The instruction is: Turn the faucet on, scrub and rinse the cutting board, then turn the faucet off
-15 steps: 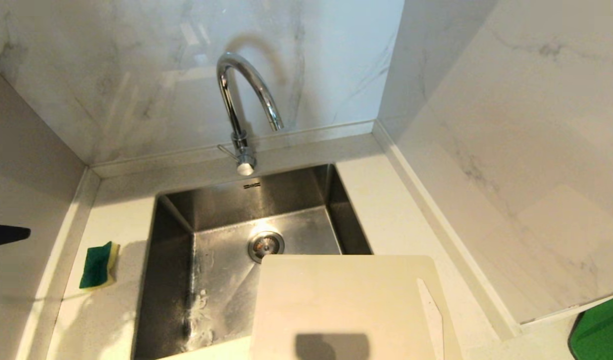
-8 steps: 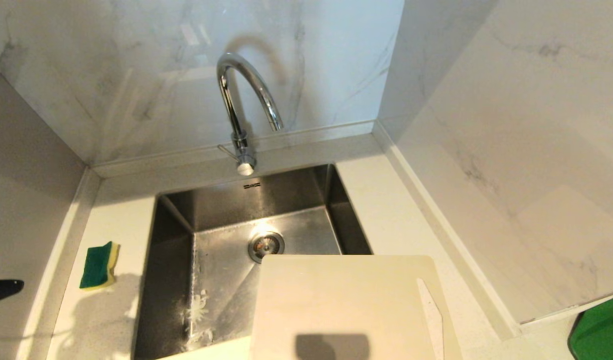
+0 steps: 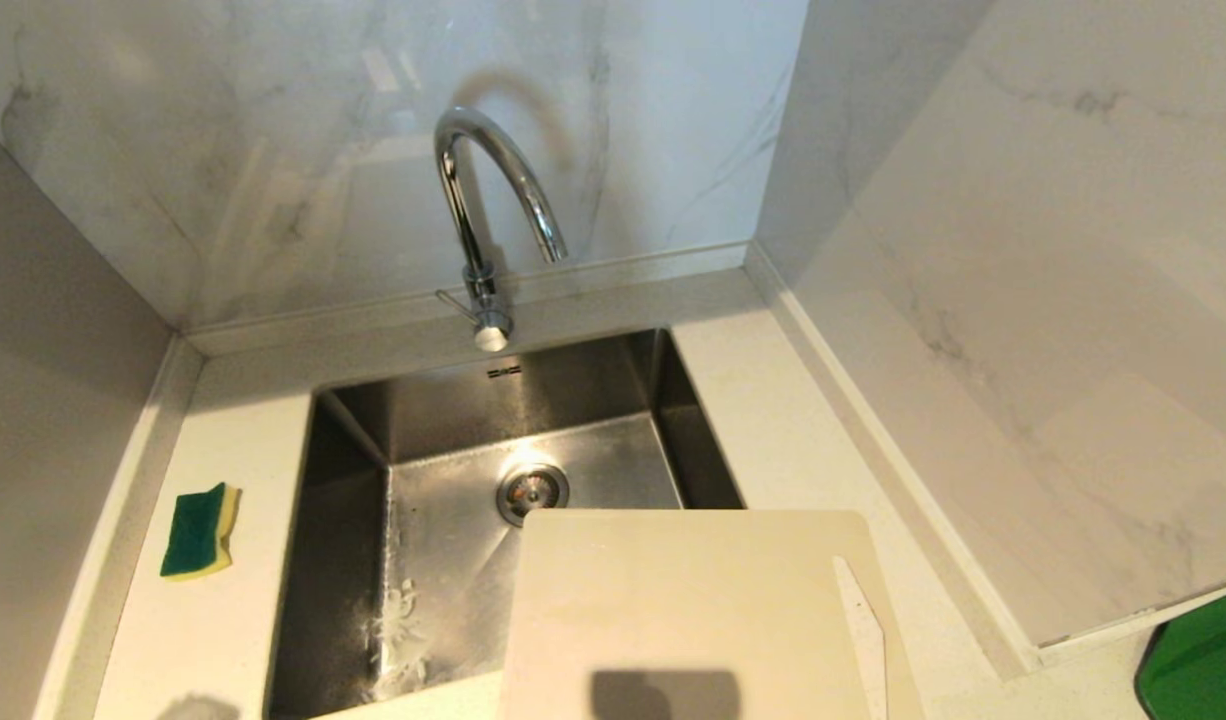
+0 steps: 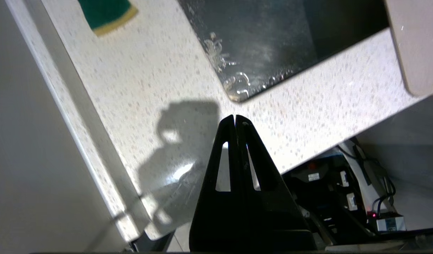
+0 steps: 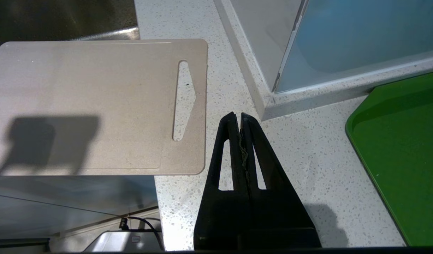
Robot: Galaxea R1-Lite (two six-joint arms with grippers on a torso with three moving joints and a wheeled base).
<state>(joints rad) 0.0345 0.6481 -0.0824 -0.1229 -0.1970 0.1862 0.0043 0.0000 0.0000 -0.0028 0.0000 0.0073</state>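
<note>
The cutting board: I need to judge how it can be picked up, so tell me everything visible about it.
The cutting board is a flat cream-white rectangle, plastic by its look, with rounded corners and a long slot handle near its right short edge. It lies flat across the sink's front right corner, partly over the basin and partly on the speckled counter. A dark shadow falls on it. Nothing grips it.

Green-yellow sponge (image 3: 199,531) left of steel sink (image 3: 353,440)
</note>
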